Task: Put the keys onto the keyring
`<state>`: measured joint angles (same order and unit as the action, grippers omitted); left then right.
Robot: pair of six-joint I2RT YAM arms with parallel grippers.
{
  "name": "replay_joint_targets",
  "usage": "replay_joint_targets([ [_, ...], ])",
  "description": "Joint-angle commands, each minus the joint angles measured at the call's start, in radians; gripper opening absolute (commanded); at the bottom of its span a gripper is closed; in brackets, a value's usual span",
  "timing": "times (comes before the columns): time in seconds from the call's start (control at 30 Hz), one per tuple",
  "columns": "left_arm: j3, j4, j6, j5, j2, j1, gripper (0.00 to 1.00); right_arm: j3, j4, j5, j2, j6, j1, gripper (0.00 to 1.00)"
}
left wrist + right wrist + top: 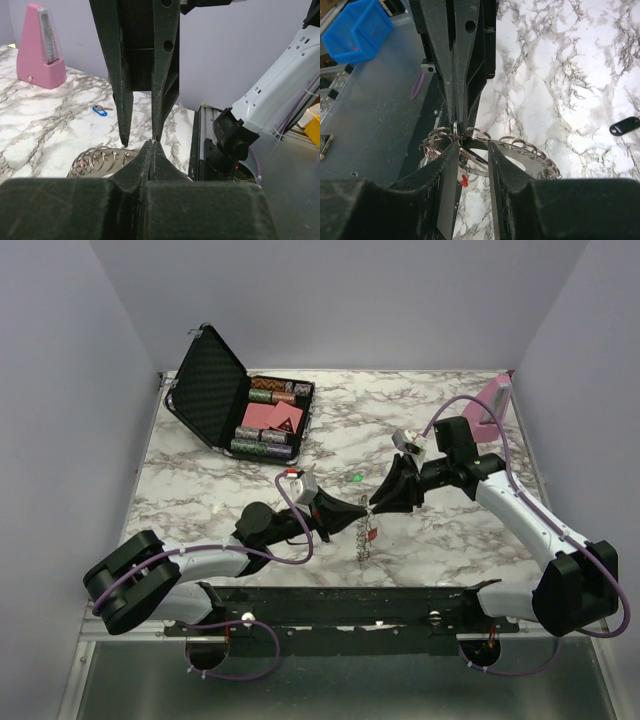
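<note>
The keyring, a silvery band strung with many small rings, hangs between both grippers above the marble; in the top view the keyring dangles as a limp strand. My left gripper is shut on one thin ring of it; in the right wrist view its fingers come down from above. My right gripper is open, its jaws standing either side of a flat metal part of the keyring. A red key head shows below. Loose keys lie on the table: green, blue, black.
An open black case of poker chips stands at the back left. A pink metronome stands at the back right. The table's near edge and a metal rail lie just in front of the grippers. A blue bin sits off the table.
</note>
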<state>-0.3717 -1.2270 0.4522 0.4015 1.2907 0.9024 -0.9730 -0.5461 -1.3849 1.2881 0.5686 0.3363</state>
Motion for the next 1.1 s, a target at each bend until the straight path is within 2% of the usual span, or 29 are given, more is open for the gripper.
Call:
replay_joint_targets([
  [0.0, -0.027, -0.072, -0.018, -0.032, -0.001, -0.003, 0.0, 0.014, -0.009, -0.037, -0.013, 0.005, 0.0, 0.38],
  [0.4, -0.029, -0.077, -0.006, -0.093, 0.005, -0.002, 0.0, 0.014, -0.014, -0.043, -0.01, 0.005, 0.009, 0.38],
  [0.8, -0.047, -0.083, 0.0, -0.093, 0.027, 0.007, 0.0, 0.017, 0.003, -0.045, -0.009, -0.01, 0.015, 0.37],
  [1.07, -0.047, -0.091, 0.0, -0.113, 0.032, 0.016, 0.0, 0.026, 0.052, -0.026, -0.009, -0.062, 0.017, 0.29],
])
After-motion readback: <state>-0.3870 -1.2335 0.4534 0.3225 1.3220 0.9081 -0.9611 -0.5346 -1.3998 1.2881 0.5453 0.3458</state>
